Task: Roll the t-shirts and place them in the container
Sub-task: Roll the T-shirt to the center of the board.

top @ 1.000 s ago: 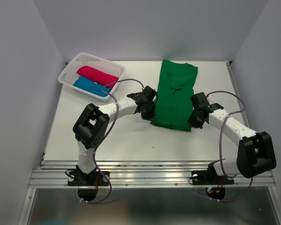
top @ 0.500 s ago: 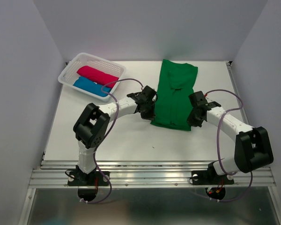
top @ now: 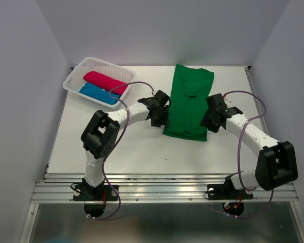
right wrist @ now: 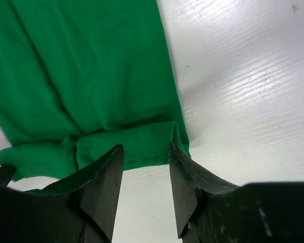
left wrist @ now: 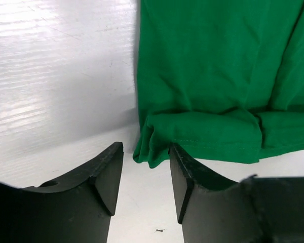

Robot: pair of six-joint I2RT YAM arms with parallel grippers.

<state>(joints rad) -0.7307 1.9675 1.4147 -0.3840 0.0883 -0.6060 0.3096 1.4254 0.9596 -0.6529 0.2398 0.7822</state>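
Observation:
A bright green t-shirt lies folded into a long strip on the white table, its near hem turned over once into a narrow fold. My left gripper stands open at the strip's near left corner, nothing between its fingers. At the near right corner my right gripper is open too, the hem just beyond its tips. A crimson-pink t-shirt and a blue t-shirt lie rolled in the basket.
The white perforated basket sits at the table's far left corner. Grey walls close in the left, right and back. A metal rail runs along the near edge by the arm bases.
Both grippers have opened and let go of the green hem. They have drawn slightly back from the near corners, and the turned-over hem stays lying on the table.

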